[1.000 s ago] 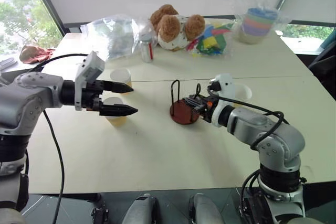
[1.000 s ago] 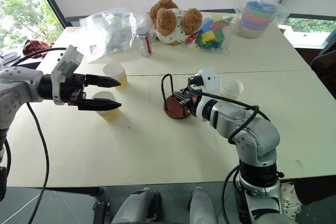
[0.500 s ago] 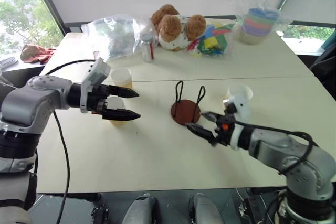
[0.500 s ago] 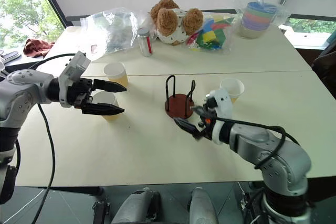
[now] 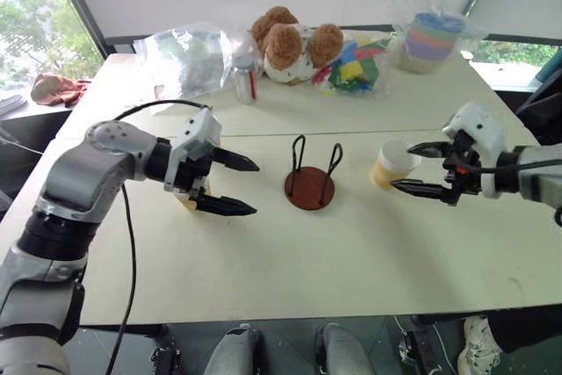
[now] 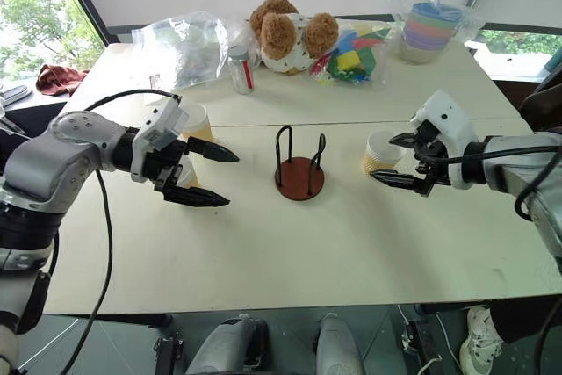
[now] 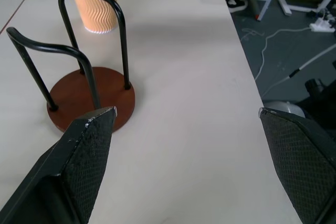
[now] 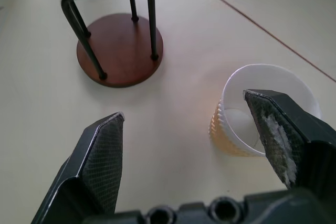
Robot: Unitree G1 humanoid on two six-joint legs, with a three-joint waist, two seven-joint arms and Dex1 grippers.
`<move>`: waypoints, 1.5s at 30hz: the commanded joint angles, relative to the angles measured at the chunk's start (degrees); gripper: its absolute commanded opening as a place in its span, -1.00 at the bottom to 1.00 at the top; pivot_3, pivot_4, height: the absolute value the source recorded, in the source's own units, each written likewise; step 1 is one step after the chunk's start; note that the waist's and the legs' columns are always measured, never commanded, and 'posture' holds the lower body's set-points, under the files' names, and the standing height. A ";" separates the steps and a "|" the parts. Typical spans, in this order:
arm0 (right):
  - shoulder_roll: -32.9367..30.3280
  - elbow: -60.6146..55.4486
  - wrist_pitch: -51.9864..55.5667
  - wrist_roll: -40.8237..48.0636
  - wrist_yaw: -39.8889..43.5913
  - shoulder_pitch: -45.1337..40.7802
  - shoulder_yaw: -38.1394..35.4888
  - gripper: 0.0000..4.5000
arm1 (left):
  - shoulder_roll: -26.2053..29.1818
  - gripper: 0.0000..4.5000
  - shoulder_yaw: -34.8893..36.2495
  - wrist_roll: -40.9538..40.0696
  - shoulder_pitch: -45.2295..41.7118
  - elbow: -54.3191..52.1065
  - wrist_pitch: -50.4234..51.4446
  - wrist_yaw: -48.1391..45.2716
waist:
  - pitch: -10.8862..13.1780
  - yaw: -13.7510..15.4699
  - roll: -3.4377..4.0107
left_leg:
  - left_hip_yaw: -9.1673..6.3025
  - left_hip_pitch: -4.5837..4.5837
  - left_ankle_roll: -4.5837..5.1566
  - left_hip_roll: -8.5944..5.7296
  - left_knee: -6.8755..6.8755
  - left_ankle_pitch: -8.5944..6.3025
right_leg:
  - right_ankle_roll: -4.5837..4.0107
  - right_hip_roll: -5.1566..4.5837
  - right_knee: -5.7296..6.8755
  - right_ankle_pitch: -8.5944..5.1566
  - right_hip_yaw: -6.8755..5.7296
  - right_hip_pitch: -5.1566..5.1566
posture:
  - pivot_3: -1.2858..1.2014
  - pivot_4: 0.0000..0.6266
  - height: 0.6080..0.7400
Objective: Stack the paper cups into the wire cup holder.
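Cream table (image 5: 290, 261) with ribbed yellow-orange, white-rimmed paper cup (image 5: 390, 163) beside right gripper (image 5: 411, 169), both grippers' fingers apart, empty.

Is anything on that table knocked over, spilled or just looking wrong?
Nothing stands out. The wire cup holder stands upright and empty on the table, and the paper cup beside the open right gripper is upright too. The clutter along the far edge, a teddy bear and bags, looks messy but not spilled.

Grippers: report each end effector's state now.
Left end effector: open, holding nothing.
Right end effector: open, holding nothing, beside a paper cup.
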 commanded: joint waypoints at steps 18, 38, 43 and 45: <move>8.74 29.29 -18.46 -17.91 16.38 -16.40 10.37 -0.98 | 2.32 1.00 6.48 -1.97 4.39 -5.56 1.57 5.65 | 0.04 0.12 0.01 | 0.06 -0.02 -0.25 -0.02 0.02 0.14 | 0.01 -0.05 -0.11 0.01 0.01 0.02 | 0.03 -0.52 1.00; 17.37 24.00 -13.95 -12.99 37.42 -47.90 18.23 -0.98 | 2.87 1.00 4.64 1.15 -1.22 -0.95 1.13 3.65 | 0.18 0.18 0.16 | 0.14 -0.06 -0.38 -0.01 0.02 0.19 | 0.02 -0.02 0.18 0.02 0.03 -0.09 | 0.03 -0.52 1.00; 18.75 24.92 -15.39 -11.95 37.42 -47.23 20.90 -0.98 | 3.49 1.00 6.10 0.03 0.31 -2.78 1.78 4.29 | 0.18 -0.03 0.16 | 0.13 -0.06 -0.38 -0.02 0.02 0.19 | 0.02 -0.02 0.27 0.02 0.04 -0.16 | 0.03 -0.52 1.00; 18.64 25.02 -15.69 -11.30 37.42 -46.99 22.03 -0.98 | 3.73 1.00 6.37 -0.11 1.18 -3.40 1.78 4.59 | 0.18 -0.05 0.16 | 0.13 -0.06 -0.39 -0.02 0.01 0.19 | 0.02 -0.02 0.37 0.02 0.04 -0.21 | 0.03 -0.52 1.00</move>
